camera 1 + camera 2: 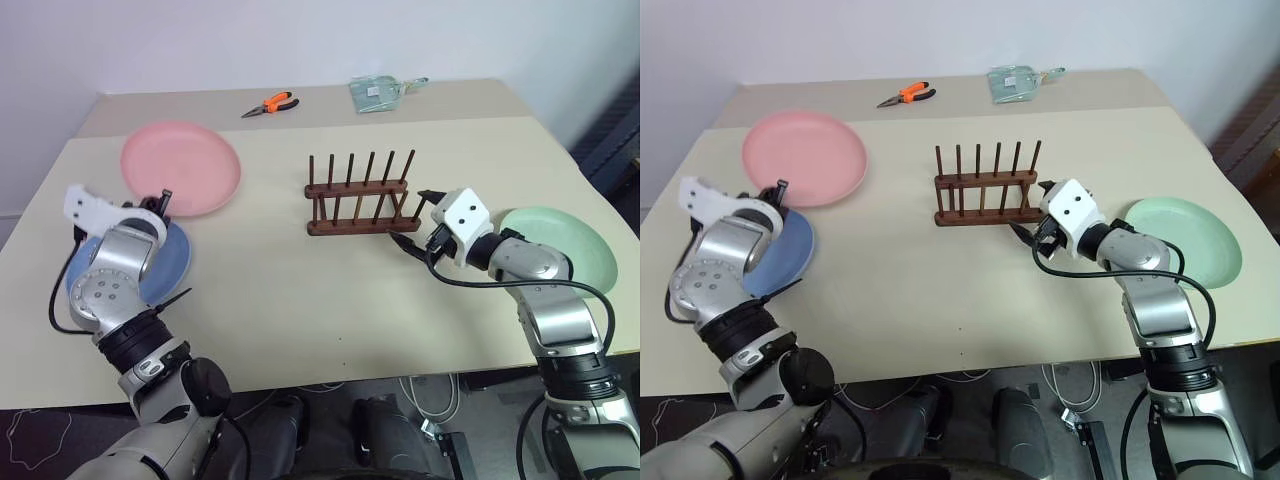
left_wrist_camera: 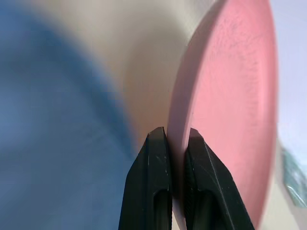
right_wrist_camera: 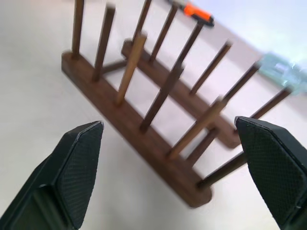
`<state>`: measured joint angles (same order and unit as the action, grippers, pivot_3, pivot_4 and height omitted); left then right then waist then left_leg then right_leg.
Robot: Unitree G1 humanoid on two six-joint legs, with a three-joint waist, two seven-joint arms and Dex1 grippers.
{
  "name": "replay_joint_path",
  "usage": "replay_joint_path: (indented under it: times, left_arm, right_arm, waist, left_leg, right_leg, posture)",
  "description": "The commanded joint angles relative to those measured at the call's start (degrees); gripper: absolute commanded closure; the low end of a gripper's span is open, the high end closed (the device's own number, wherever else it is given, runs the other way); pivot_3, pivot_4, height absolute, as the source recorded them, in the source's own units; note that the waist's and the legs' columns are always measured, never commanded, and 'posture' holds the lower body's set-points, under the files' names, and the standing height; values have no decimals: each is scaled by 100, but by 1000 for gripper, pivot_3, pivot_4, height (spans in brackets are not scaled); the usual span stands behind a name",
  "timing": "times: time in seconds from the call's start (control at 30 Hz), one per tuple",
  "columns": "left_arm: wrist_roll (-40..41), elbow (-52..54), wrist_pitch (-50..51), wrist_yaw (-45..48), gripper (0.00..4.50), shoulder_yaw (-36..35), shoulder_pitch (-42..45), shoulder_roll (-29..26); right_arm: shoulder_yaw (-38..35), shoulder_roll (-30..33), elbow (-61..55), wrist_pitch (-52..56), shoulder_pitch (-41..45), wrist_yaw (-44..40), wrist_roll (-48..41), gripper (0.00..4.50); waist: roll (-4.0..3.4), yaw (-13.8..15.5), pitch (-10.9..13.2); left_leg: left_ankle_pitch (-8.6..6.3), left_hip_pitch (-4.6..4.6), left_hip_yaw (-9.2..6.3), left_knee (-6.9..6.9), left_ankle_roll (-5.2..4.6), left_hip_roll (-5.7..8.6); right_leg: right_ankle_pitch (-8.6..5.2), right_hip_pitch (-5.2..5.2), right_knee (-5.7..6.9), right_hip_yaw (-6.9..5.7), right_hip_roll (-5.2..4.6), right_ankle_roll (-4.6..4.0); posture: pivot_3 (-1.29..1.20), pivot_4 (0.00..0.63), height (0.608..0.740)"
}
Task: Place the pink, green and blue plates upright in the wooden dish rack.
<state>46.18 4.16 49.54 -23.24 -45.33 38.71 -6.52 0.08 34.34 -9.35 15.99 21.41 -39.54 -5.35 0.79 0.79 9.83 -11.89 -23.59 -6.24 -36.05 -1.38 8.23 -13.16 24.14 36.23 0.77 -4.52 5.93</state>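
Observation:
The pink plate (image 1: 182, 165) is held above the table's left rear. My left gripper (image 1: 160, 203) is shut on its near rim; in the left wrist view the rim (image 2: 178, 143) sits pinched between the two black fingers. The blue plate (image 1: 172, 262) lies flat under my left forearm, partly hidden by it. The wooden dish rack (image 1: 358, 205) stands in the middle with nothing between its pegs. My right gripper (image 1: 414, 222) hangs open just off the rack's right end, its jaws wide apart and facing the pegs (image 3: 158, 103). The green plate (image 1: 565, 245) lies flat at the right, behind my right forearm.
Orange-handled pliers (image 1: 272, 103) and a clear packet (image 1: 378, 92) lie near the table's far edge. A black cable loops below my right wrist (image 1: 480, 280). Bare tabletop (image 1: 330, 300) stretches in front of the rack.

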Motion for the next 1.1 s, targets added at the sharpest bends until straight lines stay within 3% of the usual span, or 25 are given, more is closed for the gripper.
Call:
replay_joint_path:
  times: [0.03,0.1,0.27,0.4,0.57,0.67,0.8,0.9,1.07,1.1]
  left_arm:
    - [-193,558,-235,748,4442,1073,140,-255]
    - [-322,743,-260,1043,4442,1656,233,-340]
    - [-331,1017,-148,1370,4442,2609,629,-254]
    - [-111,1159,-5,1397,4442,2899,820,-47]
    - [235,1277,285,1424,4442,3019,748,156]
    - [399,1297,555,1503,4500,3084,617,109]
    - [524,1325,704,1537,4500,3092,507,145]
    - [739,1306,657,1526,3309,2968,484,305]
    - [568,1106,-483,1202,726,2339,809,550]
    - [351,1019,-689,1199,726,2290,825,409]
  right_arm:
    - [13,-48,-474,-114,629,-27,-119,0]
    - [201,-176,-540,-31,984,-119,-192,0]
    - [1018,-324,-301,-869,1653,-1,721,0]
    - [1577,-179,192,-1692,1916,150,1699,0]
    - [1651,-186,973,-2141,2189,905,2638,0]
    - [1594,-161,1233,-2291,2197,1290,2986,834]
    - [1596,-84,1343,-2489,2128,1459,3252,2915]
    - [1543,-138,1304,-2562,2077,1500,3297,4371]
    - [1423,-114,1208,-2582,1988,1547,3322,4500]
    - [1315,-90,1194,-2549,1940,1552,3228,4500]
  waist:
    - [0,-3,0]
    - [0,-4,0]
    - [0,-5,0]
    - [0,-7,0]
    - [0,-6,0]
    - [0,-9,0]
    - [0,-9,1]
    - [2,-2,1]
    - [4,4,3]
    - [4,-6,3]
  left_leg:
    - [0,0,2,0,-1,0]
    - [0,0,3,1,-1,0]
    - [1,-1,2,2,2,0]
    - [2,-1,6,3,3,1]
    - [6,-2,6,3,8,1]
    - [7,-2,6,8,9,1]
    - [9,-2,7,9,12,1]
    - [10,-2,7,8,13,1]
    - [9,-2,7,4,13,1]
    - [10,-2,7,4,13,1]
  right_leg:
    - [0,0,0,1,0,0]
    - [0,2,0,2,0,0]
    - [0,2,-3,2,-2,-1]
    - [0,6,-3,5,-1,-1]
    - [0,10,0,8,0,-1]
    - [0,13,0,9,1,-1]
    - [0,16,2,12,3,-2]
    - [0,15,2,12,3,-2]
    - [0,11,1,10,2,-1]
    - [0,11,1,10,2,-1]
  posture:
    - [0,150,727]
    - [0,150,727]
    - [0,150,727]
    - [0,150,727]
    - [0,150,727]
    - [0,150,727]
    - [0,150,727]
    - [0,150,727]
    - [0,150,727]
    - [0,150,727]
